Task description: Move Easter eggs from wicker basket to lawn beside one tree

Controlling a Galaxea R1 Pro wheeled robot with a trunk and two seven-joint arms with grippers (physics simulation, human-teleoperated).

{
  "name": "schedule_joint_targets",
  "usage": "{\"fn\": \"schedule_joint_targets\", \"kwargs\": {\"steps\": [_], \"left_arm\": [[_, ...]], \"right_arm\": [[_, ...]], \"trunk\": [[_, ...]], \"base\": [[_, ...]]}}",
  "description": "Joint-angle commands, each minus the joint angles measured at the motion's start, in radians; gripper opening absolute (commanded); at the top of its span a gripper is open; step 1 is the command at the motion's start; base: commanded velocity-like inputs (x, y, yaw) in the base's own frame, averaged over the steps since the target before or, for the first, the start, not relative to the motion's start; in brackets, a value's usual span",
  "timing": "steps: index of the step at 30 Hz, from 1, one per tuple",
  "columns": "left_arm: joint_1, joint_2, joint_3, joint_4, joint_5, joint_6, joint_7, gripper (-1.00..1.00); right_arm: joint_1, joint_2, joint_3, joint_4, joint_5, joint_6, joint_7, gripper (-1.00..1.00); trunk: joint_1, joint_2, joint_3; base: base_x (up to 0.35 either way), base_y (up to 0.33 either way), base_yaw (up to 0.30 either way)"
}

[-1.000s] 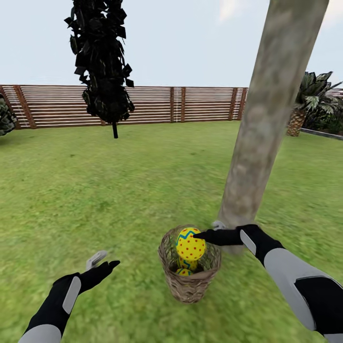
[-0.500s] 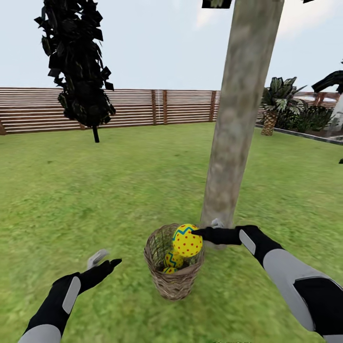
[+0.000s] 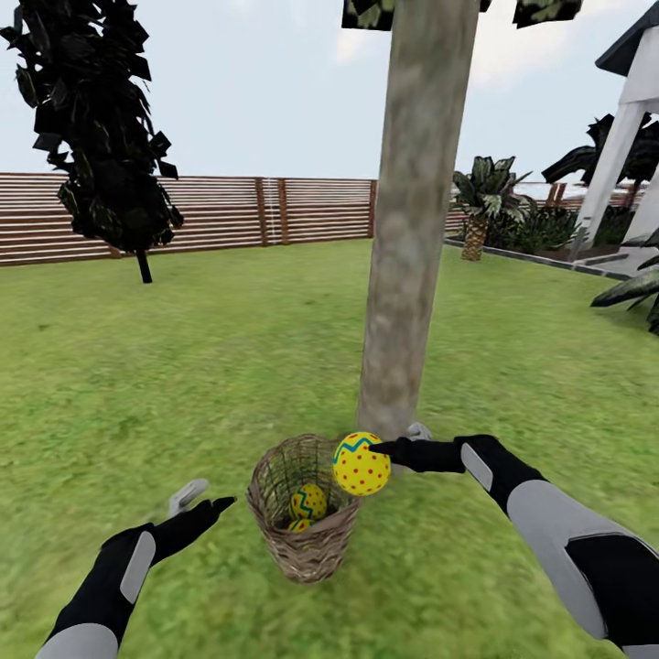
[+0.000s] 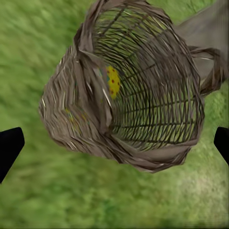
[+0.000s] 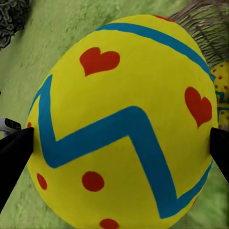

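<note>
Egg point(image 3: 361, 465) gripped in the right gripper point(image 3: 389, 450) jaws, above the wicker basket point(image 3: 305, 540) rim beside the tree point(image 3: 407, 275).
Head view shows two eggs point(image 3: 308, 502) inside; right wrist view reveals red hearts; left gripper point(image 3: 203, 502) jaws open.

You are looking at the lawn point(image 3: 183, 366), mottled green grass that is stretching flat all the way back to the slatted wooden fence point(image 3: 229, 215). The wicker basket point(image 3: 307, 545) is standing upright on the grass, just in front of the base of the pale, thick-trunked tree point(image 3: 403, 275), which is rising straight out of the lawn. Farther back on the left, a dark thin-trunked tree point(image 3: 101, 146) is standing on the grass near the fence. A short palm point(image 3: 480, 201) is growing at the lawn's far right edge.
</note>
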Motion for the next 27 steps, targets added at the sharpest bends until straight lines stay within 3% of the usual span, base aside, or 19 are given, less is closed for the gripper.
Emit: {"fn": "schedule_joint_targets", "kwargs": {"steps": [1,5,10,23,24,27], "left_arm": [[0.000,0.000,0.003,0.000,0.004,0.006,-0.002,1.00],[0.000,0.000,0.003,0.053,0.005,0.000,-0.002,1.00],[0.000,-0.002,0.003,0.057,0.005,-0.001,-0.002,1.00],[0.000,-0.002,0.003,0.057,0.005,0.000,-0.002,1.00],[0.000,-0.002,0.003,0.058,0.005,-0.001,-0.002,1.00],[0.000,-0.002,0.002,0.059,0.005,-0.001,-0.002,1.00]], "right_arm": [[-0.001,-0.001,0.006,-0.001,-0.008,0.006,-0.002,-1.00],[-0.001,-0.012,0.004,-0.001,-0.008,0.008,-0.006,-1.00],[-0.001,-0.124,0.006,0.016,-0.009,0.005,-0.002,-1.00],[0.000,-0.125,0.007,0.024,-0.007,-0.016,-0.015,-1.00],[0.001,-0.123,0.009,0.044,-0.006,-0.083,-0.056,-1.00],[0.002,-0.121,0.009,0.050,-0.006,-0.152,-0.116,-1.00]], "trunk": [[0.000,0.000,0.000],[0.000,0.000,0.004],[0.000,0.000,0.009],[0.000,0.000,0.022],[0.000,0.000,0.023],[0.000,0.000,0.026]], "base": [[0.000,0.000,-0.240],[0.000,0.000,-0.240],[0.000,0.000,-0.240],[0.000,0.000,-0.240],[0.000,0.000,-0.240],[0.000,0.000,-0.240]]}}
